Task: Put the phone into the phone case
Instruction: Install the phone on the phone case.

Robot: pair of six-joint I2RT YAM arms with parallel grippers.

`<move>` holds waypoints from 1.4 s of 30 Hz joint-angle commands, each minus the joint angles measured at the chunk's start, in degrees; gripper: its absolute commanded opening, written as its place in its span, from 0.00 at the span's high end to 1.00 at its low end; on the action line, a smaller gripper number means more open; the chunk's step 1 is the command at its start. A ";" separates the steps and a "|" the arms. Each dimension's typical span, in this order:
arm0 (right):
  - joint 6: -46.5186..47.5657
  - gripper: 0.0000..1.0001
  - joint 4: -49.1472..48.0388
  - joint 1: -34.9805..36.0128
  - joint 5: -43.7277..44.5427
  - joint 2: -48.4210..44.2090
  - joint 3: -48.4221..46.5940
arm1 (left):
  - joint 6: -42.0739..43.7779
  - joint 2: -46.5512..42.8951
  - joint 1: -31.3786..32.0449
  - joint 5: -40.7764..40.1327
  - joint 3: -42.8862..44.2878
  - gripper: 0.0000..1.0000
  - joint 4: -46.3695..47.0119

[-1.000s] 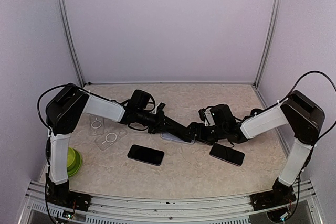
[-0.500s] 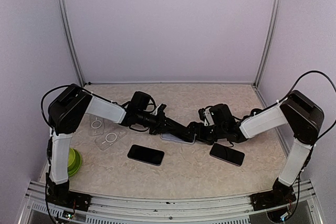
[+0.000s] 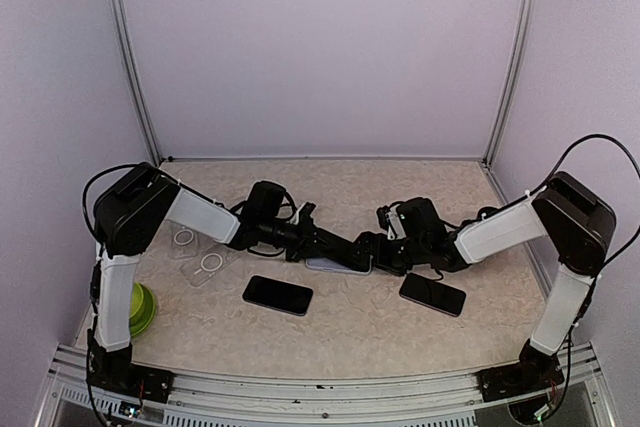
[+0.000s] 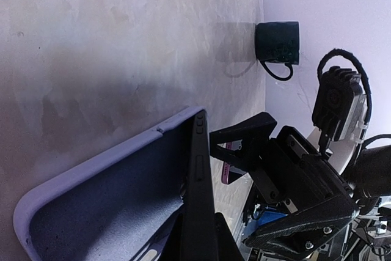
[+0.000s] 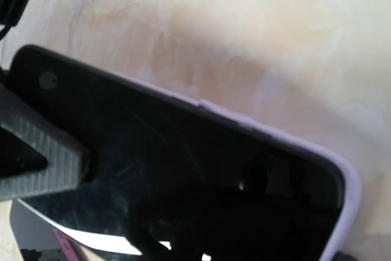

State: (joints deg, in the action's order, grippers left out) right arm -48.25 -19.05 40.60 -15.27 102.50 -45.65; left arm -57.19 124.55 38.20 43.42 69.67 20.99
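**Top external.** The left tool [image 3: 328, 245] and right tool [image 3: 378, 253] are met over the lavender phone case [image 3: 338, 265], laid mid-tabletop [image 3: 350, 342]. Against a second ago, the left arm is seen lowered and drawn slightly back, while the right arm is scarcely altered. Two spare handsets [image 3: 277, 294] are noted nearer the bases.

**Left wrist.** The phone [image 4: 199, 169] is shown edge-on. Its far end is lodged at the case's end wall. Its near end is raised and, as judged, clenched in the left tool. The right tool's fingers are spread just beyond the case; whether anything is pinched cannot be told.

**Right wrist.** The screen is framed by the lavender rim along one side and corner. A ribbed pad [image 5: 47, 162] is laid on the glass.

**Assessment.** The lowering is read as the phone being hinged down. Seating is judged partial, with the near end not yet pressed home.
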 commanded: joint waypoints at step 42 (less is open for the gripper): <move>-1.20 0.03 0.22 -2.72 -4.19 -2.56 1.06 | -5.01 -5.76 1.36 -1.74 -13.42 1.00 26.55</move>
State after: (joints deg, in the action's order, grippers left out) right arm -49.52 -17.52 38.83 -18.20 101.71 -45.67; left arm -62.70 122.26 39.46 39.22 56.90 41.17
